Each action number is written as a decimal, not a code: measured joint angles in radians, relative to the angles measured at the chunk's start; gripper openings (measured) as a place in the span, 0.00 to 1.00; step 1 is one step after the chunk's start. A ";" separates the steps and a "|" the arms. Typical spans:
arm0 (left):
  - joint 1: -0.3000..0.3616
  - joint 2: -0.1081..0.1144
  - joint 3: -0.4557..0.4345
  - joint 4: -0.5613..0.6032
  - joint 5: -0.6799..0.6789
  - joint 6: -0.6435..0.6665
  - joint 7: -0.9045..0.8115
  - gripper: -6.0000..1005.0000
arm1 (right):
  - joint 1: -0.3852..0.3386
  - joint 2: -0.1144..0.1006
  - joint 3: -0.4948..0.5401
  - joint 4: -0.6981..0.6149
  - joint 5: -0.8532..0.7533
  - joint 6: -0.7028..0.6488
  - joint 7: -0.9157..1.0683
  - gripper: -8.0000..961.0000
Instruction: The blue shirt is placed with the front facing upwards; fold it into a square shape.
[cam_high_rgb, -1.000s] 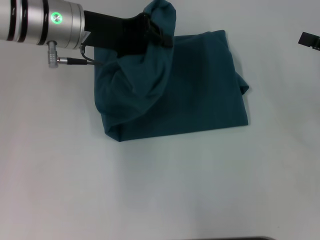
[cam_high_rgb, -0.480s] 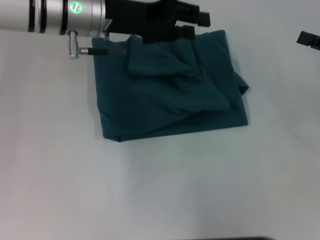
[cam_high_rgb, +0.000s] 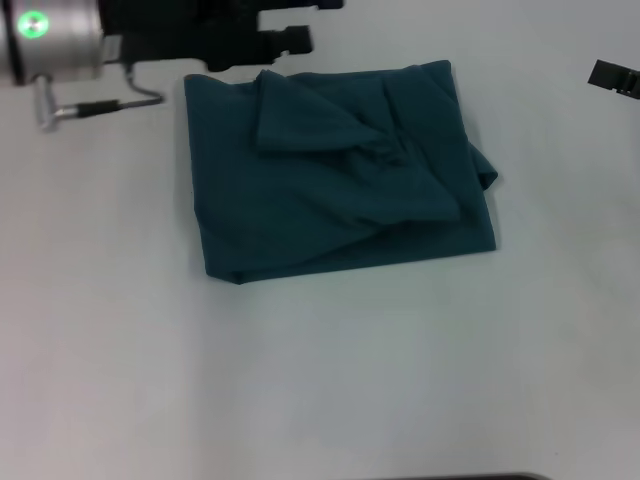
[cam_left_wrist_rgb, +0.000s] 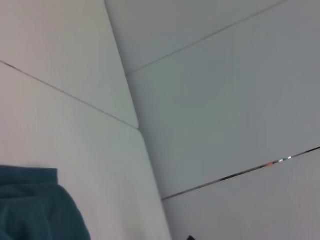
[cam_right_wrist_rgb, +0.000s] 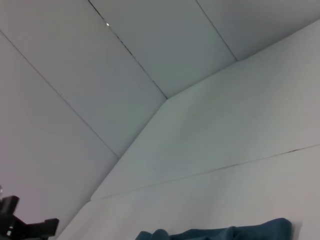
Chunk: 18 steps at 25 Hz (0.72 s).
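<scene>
The table (cam_high_rgb: 320, 380) is a plain white surface that fills the head view and carries everything else.

The shirt (cam_high_rgb: 335, 175) lies on the table's far half as a folded, roughly square bundle. Its near edge is a clean fold line. Its top layer is rumpled, with a loose flap doubled over and creases running across it toward the right side, where a small bulge of cloth sticks out past the edge. No lettering or collar shows. In the left wrist view a corner of the shirt (cam_left_wrist_rgb: 35, 207) shows, and in the right wrist view a strip of its edge (cam_right_wrist_rgb: 220, 234) shows.

The left gripper (cam_high_rgb: 290, 38) sits just beyond the shirt's far left corner, with the whole bundle lying to the near side and right of it. Its dark fingers (cam_high_rgb: 285, 40) point right, along the shirt's far edge; they hold no cloth, and they stand apart. Behind it the silver wrist shows a green light.

The right gripper (cam_high_rgb: 612, 76) shows only as a small dark piece at the right edge of the head view, well apart from the shirt, which lies to its left. Its finger state cannot be told.
</scene>
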<state>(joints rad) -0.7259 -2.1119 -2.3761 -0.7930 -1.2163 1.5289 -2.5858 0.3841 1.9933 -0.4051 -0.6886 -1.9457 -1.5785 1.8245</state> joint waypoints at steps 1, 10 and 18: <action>0.024 0.006 -0.003 -0.007 -0.017 0.016 0.002 0.67 | 0.001 -0.003 -0.007 0.000 -0.001 -0.001 0.007 0.63; 0.234 0.049 -0.008 -0.059 -0.043 0.123 0.085 0.72 | 0.106 -0.074 -0.137 -0.009 -0.144 -0.019 0.245 0.63; 0.345 0.039 0.002 -0.067 0.028 0.167 0.360 0.70 | 0.285 -0.104 -0.231 -0.011 -0.294 -0.050 0.452 0.63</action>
<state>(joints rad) -0.3812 -2.0729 -2.3746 -0.8603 -1.1885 1.6963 -2.2260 0.6688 1.8898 -0.6357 -0.7000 -2.2397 -1.6283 2.2763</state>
